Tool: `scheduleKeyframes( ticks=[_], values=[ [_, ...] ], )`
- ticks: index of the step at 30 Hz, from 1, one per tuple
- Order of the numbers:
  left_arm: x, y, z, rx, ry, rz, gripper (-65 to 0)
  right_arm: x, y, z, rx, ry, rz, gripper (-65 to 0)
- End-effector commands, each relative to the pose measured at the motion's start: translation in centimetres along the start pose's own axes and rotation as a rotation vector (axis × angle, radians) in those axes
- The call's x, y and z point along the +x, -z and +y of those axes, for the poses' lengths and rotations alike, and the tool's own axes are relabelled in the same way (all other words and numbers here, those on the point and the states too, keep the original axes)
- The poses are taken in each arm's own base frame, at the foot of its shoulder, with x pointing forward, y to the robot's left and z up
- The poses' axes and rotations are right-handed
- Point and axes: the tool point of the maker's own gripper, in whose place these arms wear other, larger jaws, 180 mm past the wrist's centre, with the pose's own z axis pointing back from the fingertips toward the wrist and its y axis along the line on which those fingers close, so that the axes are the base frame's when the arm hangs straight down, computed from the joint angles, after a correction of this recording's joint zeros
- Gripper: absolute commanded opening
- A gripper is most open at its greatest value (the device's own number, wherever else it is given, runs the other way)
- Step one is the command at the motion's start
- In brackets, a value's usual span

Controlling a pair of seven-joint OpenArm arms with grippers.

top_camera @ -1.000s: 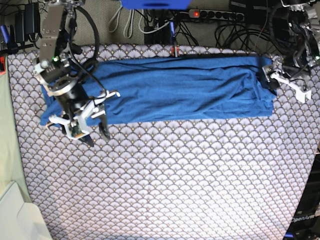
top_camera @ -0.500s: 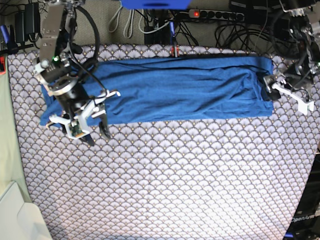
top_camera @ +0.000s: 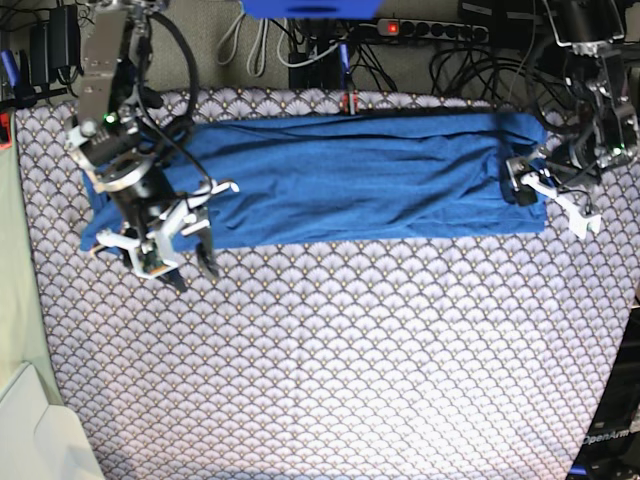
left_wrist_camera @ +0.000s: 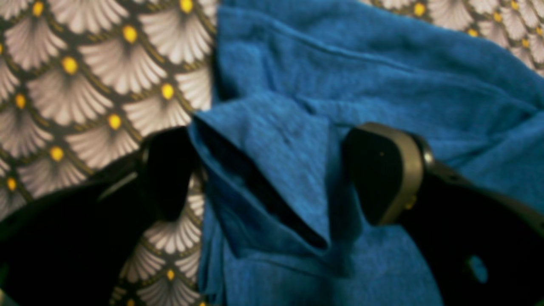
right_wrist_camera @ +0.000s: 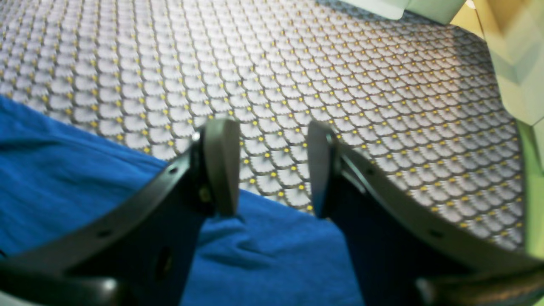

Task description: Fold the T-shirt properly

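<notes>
The shirt (top_camera: 350, 180) lies folded into a long blue band across the far part of the table (top_camera: 400, 360), which is covered with a scale-patterned cloth of pale fans and yellow dots. The left pincer (top_camera: 548, 198) sits at one end of the band, at the base view's right, and its jaws stand wide apart. In the left wrist view a raised fold of the shirt (left_wrist_camera: 276, 170) pokes up between the two fingers (left_wrist_camera: 384, 178) of the left pincer (left_wrist_camera: 272, 174). One finger is over the fabric and the other is at the fabric's edge, over the patterned cloth. The fold fills only part of the gap and the pads do not press it, so nothing is clamped there. Beyond the fingers, more layered fabric with a stitched seam runs away toward the top of that view. The right pincer (top_camera: 178, 262) is at the band's other end, at the base view's left, just past the near edge of the shirt. Its jaws are partly apart and hold nothing. In the right wrist view the gap between the fingers of the right pincer (right_wrist_camera: 272, 170) shows bare patterned cloth (right_wrist_camera: 340, 85), and the shirt (right_wrist_camera: 63, 178) spreads below and to one side of them, its edge passing under the fingertips (right_wrist_camera: 221, 165). A pale green surface (right_wrist_camera: 510, 63) shows far ahead of this pincer at the table's border.
</notes>
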Motion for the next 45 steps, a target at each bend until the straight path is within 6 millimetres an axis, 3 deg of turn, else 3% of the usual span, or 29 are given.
scheduleKeyframes(
  ticks=[1, 4, 10, 14, 20, 22, 28, 38, 40, 42, 45],
  values=[
    [0.4, -0.3, 0.5, 0.013, 0.003, -0.003, -7.3, 1.6, 0.0, -0.2, 0.001, -0.003, -0.06, -38.1],
    [-0.1, -0.2, -0.2, -0.016, -0.012, 0.008, -7.3, 1.7, 0.0, -0.3, -0.002, -0.006, -0.061, -38.1],
    [-1.8, 1.0, -4.1, -0.119, -0.004, 0.049, -7.5, 1.8, 0.0, -0.3, -0.001, -0.006, -0.063, -38.1],
    [-2.3, 1.4, -5.6, -0.15, 0.004, 0.067, -7.7, 1.8, 0.0, -0.3, -0.002, -0.007, -0.063, -38.1],
    [-3.0, 1.6, -6.4, -0.164, 0.019, 0.084, -8.4, 1.8, 0.0, -0.3, -0.002, -0.007, -0.063, -38.1],
    [-3.1, 1.5, -6.3, -0.161, 0.018, 0.084, -12.8, 1.8, 0.0, -0.3, -0.002, -0.007, -0.063, -38.1],
    [-2.8, 1.4, -6.0, -0.156, 0.018, 0.077, -39.5, 1.8, 0.0, -0.3, -0.002, -0.007, -0.063, -38.1],
    [-3.1, 1.5, -5.6, -0.142, 0.025, 0.09, -42.9, 1.8, 0.0, -0.3, -0.002, -0.007, -0.063, -38.1],
    [-3.3, 1.3, -5.4, -0.136, 0.031, 0.091, -50.6, 1.8, 0.0, -0.3, -0.002, -0.007, -0.063, -38.1],
    [-2.8, 1.1, -5.4, -0.134, 0.036, 0.079, -64.3, 1.8, 0.0, -0.3, -0.002, -0.007, -0.063, -38.1],
    [-2.2, 0.7, -5.8, -0.139, 0.049, 0.06, -63.3, 1.6, 0.0, -0.2, 0.0, -0.005, -0.059, -38.1]
  ],
)
